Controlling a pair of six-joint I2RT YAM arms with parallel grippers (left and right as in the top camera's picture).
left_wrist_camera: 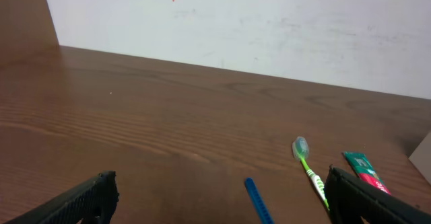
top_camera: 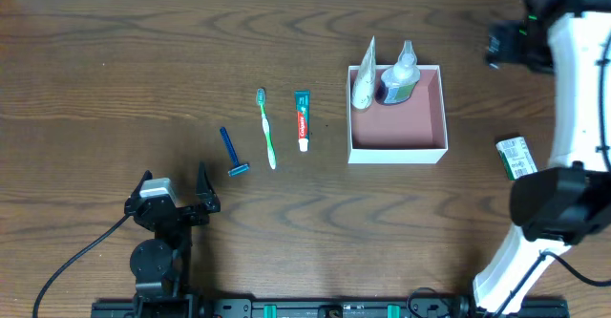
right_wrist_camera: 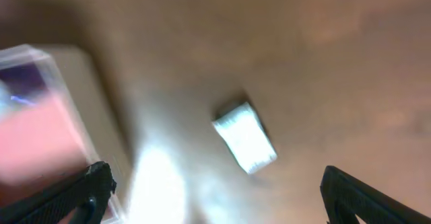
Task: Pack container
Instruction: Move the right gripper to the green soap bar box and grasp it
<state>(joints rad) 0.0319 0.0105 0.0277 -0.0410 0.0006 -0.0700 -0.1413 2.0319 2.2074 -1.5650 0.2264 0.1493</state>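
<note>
The container (top_camera: 398, 151), a square box with white walls and a pink inside, stands right of centre and holds a white tube (top_camera: 364, 79) and a small bottle (top_camera: 402, 74). A green toothbrush (top_camera: 267, 129), a toothpaste tube (top_camera: 303, 119) and a blue razor (top_camera: 231, 152) lie in a row to its left. My left gripper (top_camera: 174, 186) is open and empty, just short of the razor (left_wrist_camera: 256, 200), with the toothbrush (left_wrist_camera: 306, 167) and toothpaste (left_wrist_camera: 363, 169) ahead on the right. My right gripper (top_camera: 498, 49) is open and empty, raised right of the container (right_wrist_camera: 40, 116); its view is blurred.
A small green and white packet (top_camera: 514, 157) lies on the table right of the container and shows in the right wrist view (right_wrist_camera: 244, 138). A white wall runs behind the table's far edge (left_wrist_camera: 236, 72). The right arm's white links stand at the right edge (top_camera: 573, 89).
</note>
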